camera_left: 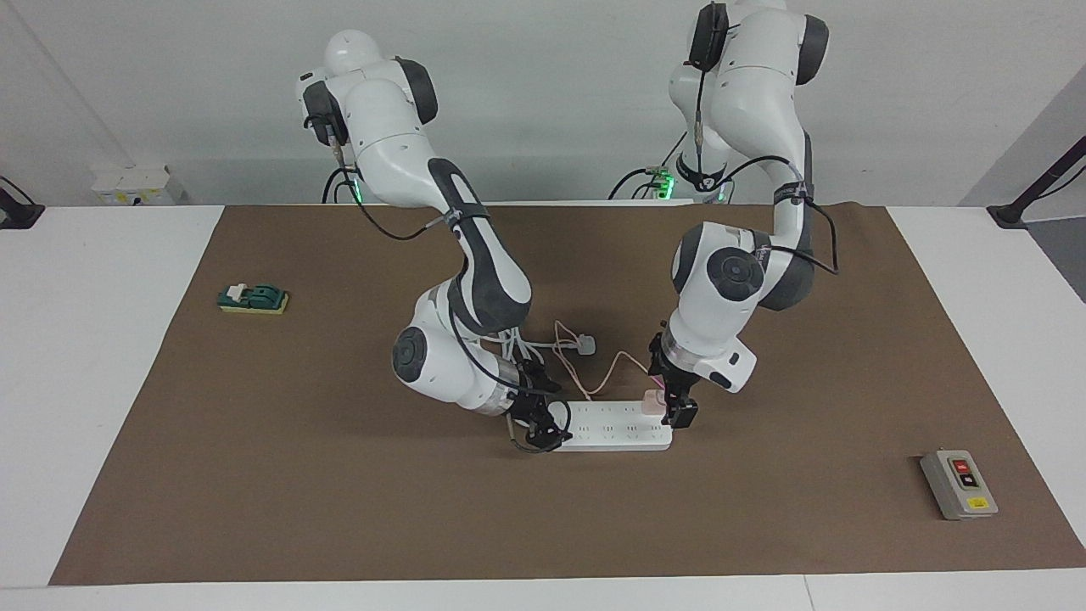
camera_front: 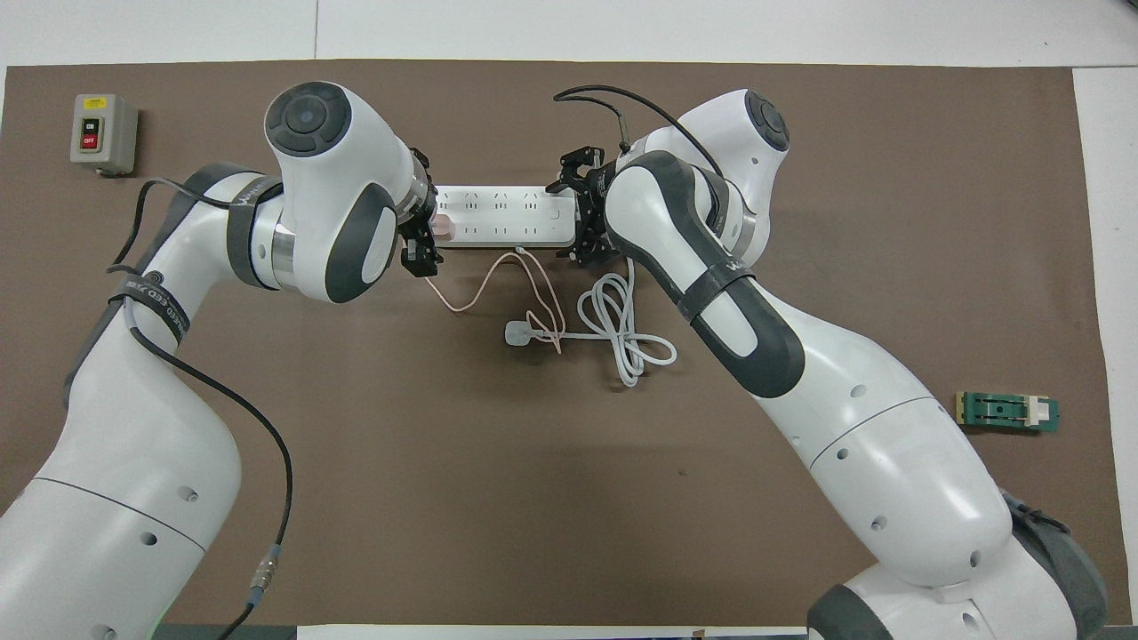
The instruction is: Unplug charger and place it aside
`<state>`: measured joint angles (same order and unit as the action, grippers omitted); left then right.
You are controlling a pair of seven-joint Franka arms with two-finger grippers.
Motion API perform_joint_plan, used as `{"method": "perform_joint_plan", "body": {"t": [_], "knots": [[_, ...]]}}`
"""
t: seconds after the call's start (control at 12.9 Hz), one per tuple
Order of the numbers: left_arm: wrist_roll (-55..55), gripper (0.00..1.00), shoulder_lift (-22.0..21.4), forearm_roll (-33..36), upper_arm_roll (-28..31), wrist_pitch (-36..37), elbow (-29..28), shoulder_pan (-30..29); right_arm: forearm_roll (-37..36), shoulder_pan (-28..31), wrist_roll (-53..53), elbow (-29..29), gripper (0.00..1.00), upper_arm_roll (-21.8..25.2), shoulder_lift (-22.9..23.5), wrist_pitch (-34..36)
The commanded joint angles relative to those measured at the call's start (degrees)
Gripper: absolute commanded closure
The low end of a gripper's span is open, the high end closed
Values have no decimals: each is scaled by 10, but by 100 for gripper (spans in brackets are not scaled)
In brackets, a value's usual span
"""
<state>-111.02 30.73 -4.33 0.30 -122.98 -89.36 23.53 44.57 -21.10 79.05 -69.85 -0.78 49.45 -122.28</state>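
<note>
The pale pink charger is plugged into the white power strip at its end toward the left arm's side; it also shows in the overhead view. Its thin pink cable loops toward the robots. My left gripper is down at the charger, open, with a finger on either side of it. My right gripper is open across the other end of the power strip.
The strip's white three-pin plug and coiled thick cord lie nearer the robots than the strip. A grey switch box sits toward the left arm's end, and a green block toward the right arm's end.
</note>
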Motion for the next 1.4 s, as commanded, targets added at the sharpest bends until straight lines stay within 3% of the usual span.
{"method": "perform_joint_plan", "body": {"t": [0.0,0.16,0.31,0.47,0.54,0.62,0.7,0.78,1.09,1.17,1.32], "knots": [[-14,0,-22,17,10,-31,-42,22,2,4,6,36,0,-1,28,0],[-13,0,-22,17,10,-40,-46,24,2,4,6,52,0,1,39,0],[-13,10,-22,17,10,-40,-47,25,2,4,3,64,0,3,47,-1],[-13,26,-22,18,10,-39,-47,23,0,2,0,63,0,3,49,-2],[-13,26,-22,18,11,-39,-46,23,-3,2,-3,63,0,3,51,-3],[-13,26,-22,19,11,-40,-46,23,-3,-2,-3,59,15,3,50,-13],[-13,26,-22,19,11,-39,-46,23,-1,-3,-3,57,53,2,50,-19],[-13,26,-22,20,11,-38,-46,22,-1,-3,-3,56,65,2,50,-18],[-12,25,-23,33,11,-30,-44,20,-2,-3,-4,56,65,2,50,-20],[-12,40,-23,34,11,-27,-44,19,-2,-3,-4,56,65,2,50,-20],[-10,93,-23,37,11,-28,-43,19,-2,-4,-5,56,65,2,50,-20]]}}
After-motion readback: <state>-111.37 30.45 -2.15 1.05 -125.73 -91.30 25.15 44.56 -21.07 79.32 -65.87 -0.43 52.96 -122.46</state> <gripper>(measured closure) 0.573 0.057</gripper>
